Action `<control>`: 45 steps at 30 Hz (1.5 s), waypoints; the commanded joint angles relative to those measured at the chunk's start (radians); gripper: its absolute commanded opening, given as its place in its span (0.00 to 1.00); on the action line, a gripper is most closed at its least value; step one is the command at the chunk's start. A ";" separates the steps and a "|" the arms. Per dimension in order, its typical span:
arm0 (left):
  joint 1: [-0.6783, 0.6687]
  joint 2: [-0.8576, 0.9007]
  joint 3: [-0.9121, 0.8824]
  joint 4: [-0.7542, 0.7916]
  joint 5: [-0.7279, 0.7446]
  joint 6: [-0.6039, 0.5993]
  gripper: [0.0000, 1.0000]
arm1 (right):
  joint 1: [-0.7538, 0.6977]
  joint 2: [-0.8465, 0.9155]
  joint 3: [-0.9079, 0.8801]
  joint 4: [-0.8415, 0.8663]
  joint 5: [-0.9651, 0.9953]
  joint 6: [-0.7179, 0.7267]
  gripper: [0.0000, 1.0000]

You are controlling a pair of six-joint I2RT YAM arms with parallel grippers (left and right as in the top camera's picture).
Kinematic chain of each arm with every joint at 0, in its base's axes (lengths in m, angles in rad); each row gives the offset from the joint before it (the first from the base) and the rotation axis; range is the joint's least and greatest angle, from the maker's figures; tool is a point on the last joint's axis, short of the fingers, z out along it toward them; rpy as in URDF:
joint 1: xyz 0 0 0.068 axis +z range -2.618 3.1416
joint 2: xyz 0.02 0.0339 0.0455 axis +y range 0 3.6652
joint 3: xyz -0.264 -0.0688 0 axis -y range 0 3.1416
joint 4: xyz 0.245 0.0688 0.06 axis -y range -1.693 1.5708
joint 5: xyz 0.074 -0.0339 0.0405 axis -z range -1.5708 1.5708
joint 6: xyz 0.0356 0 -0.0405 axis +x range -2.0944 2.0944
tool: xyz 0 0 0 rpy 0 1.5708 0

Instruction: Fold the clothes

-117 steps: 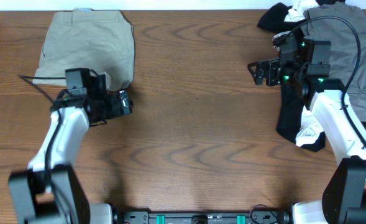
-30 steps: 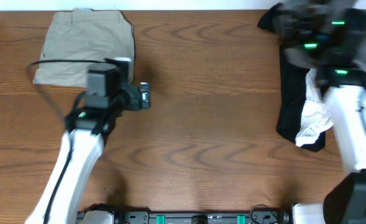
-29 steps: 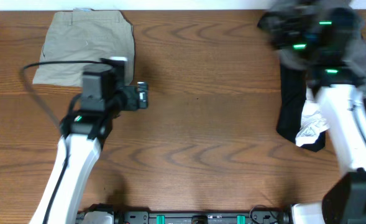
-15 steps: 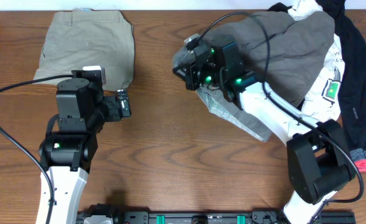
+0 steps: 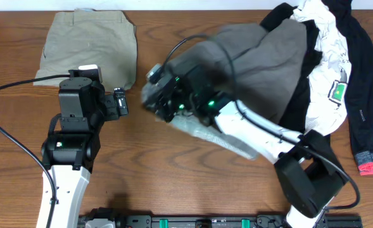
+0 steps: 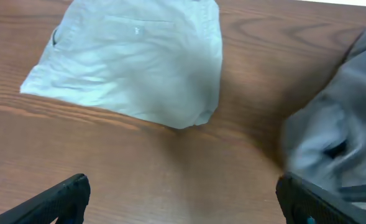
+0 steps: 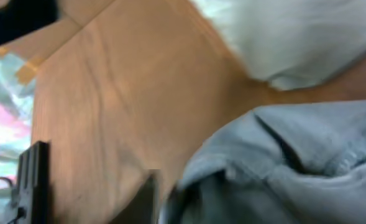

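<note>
Currently laying out the mid-grey woven shorts point(image 5: 262, 60) on the brown wooden counter point(image 5: 192, 183). Stretches them from the far-right pile of black and white garments point(image 5: 354, 76) toward centre, long axis slanting that way. Cannot tell the right tool point(image 5: 159, 96) state through blur — parted or clamped on cloth — at the shorts' leading left edge. Holds the left tool point(image 5: 121, 102) wide apart and empty just left of that edge — the nearer one for a free corner.

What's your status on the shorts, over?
Left gripper open, empty, near khaki shorts. Right gripper at grey shorts front edge, mid-table; grip unclear, blurred. Black garments and white shirt touch their far end.
</note>
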 commanded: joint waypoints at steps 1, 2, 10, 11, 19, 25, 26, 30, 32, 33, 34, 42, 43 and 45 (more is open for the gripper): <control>0.005 0.000 0.012 -0.002 -0.037 -0.006 0.97 | -0.015 0.002 0.005 0.005 0.013 -0.019 0.68; 0.005 0.000 0.012 -0.002 -0.037 -0.006 0.97 | -0.032 -0.011 0.006 0.002 0.012 -0.014 0.72; 0.005 0.006 0.012 0.002 0.039 -0.010 0.97 | -0.274 -0.156 0.007 -0.091 0.109 0.073 0.78; 0.004 0.011 0.012 0.005 0.071 -0.010 0.97 | -0.309 -0.169 0.007 -0.111 0.136 0.073 0.78; -0.050 0.192 0.012 0.064 0.180 -0.010 0.94 | -0.446 -0.115 0.006 -0.151 0.275 0.041 0.78; -0.122 0.308 0.012 0.115 0.201 -0.009 0.93 | -0.465 -0.051 0.006 -0.214 0.342 0.056 0.75; -0.134 0.313 0.012 0.111 0.201 -0.009 0.92 | -0.468 -0.052 0.006 -0.237 0.341 0.056 0.75; -0.156 0.315 0.012 0.058 0.201 -0.005 0.92 | -0.476 -0.087 0.006 -0.380 0.305 0.051 0.76; -0.156 0.315 0.012 0.003 0.201 -0.006 0.93 | -0.476 -0.103 0.006 -0.483 0.277 0.045 0.78; -0.156 0.315 0.012 -0.048 0.201 -0.006 0.92 | -0.476 -0.110 0.006 -0.547 0.266 0.041 0.79; -0.156 0.315 0.012 -0.071 0.201 -0.010 0.92 | -0.476 -0.114 0.006 -0.590 0.267 0.041 0.79; -0.156 0.320 0.005 -0.230 0.233 0.011 0.93 | -0.481 -0.127 0.000 -0.930 0.286 0.040 0.83; -0.156 0.327 0.003 -0.220 0.225 0.023 0.93 | -0.480 -0.127 -0.001 -0.952 0.287 0.041 0.82; -0.156 0.353 0.003 -0.198 0.205 0.033 0.93 | -0.479 -0.127 -0.001 -0.992 0.303 0.043 0.80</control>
